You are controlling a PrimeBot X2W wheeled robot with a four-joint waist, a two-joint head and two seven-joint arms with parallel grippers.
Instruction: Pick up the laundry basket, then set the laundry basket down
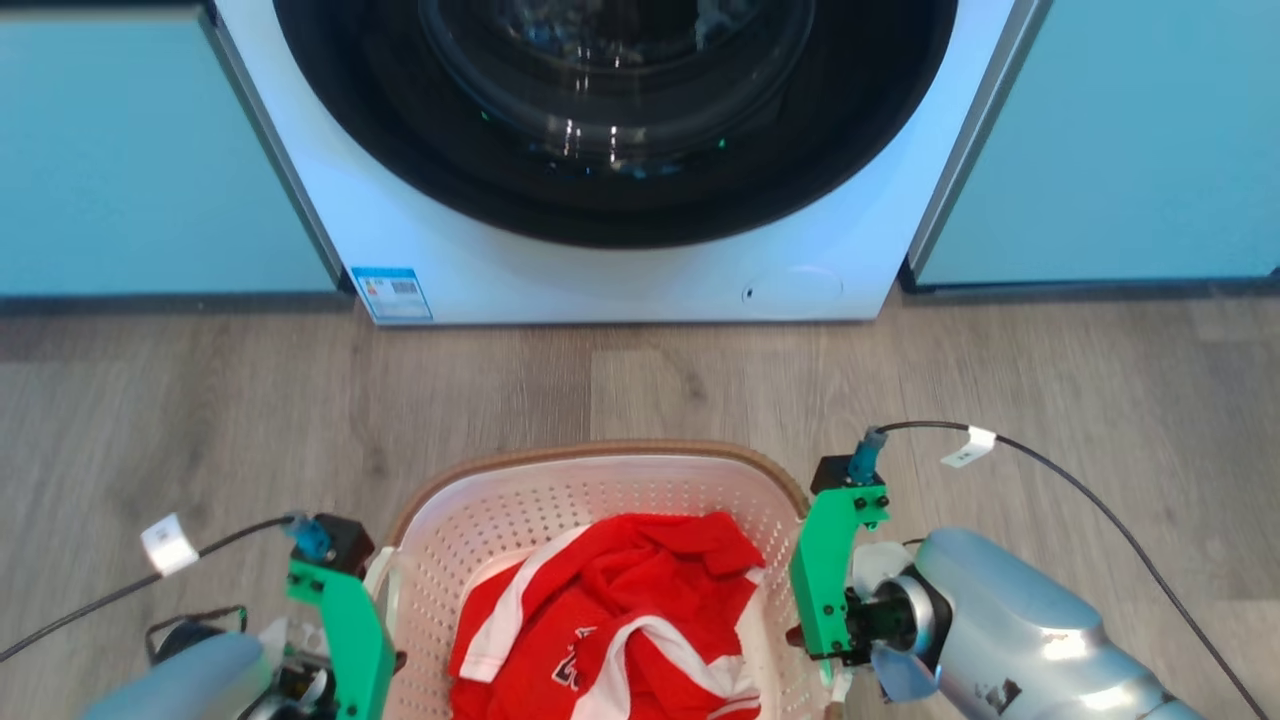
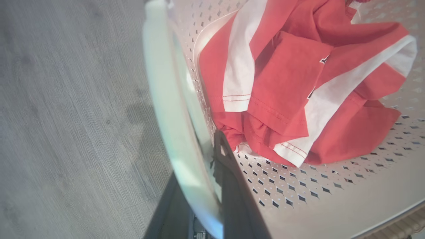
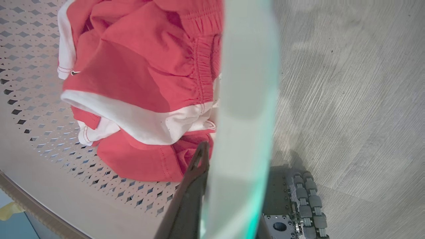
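Note:
The laundry basket (image 1: 560, 500) is white with perforated walls and a brown rim, low in the middle of the head view between my arms. Red and white clothes (image 1: 620, 600) lie inside it. My left gripper (image 2: 202, 159) is shut on the basket's white left handle (image 2: 172, 116), one dark finger (image 2: 229, 172) inside the wall and the other outside. My right gripper (image 3: 229, 166) is shut on the right handle (image 3: 249, 99) the same way, its inner finger (image 3: 194, 179) beside the clothes. I cannot tell whether the basket touches the floor.
A white washing machine (image 1: 620, 280) with a dark round door (image 1: 610, 110) stands straight ahead, between pale blue cabinets (image 1: 130, 150) (image 1: 1130, 140). Grey wood floor (image 1: 640, 380) lies between it and the basket. A roller wheel of my base (image 3: 305, 202) shows beneath the right handle.

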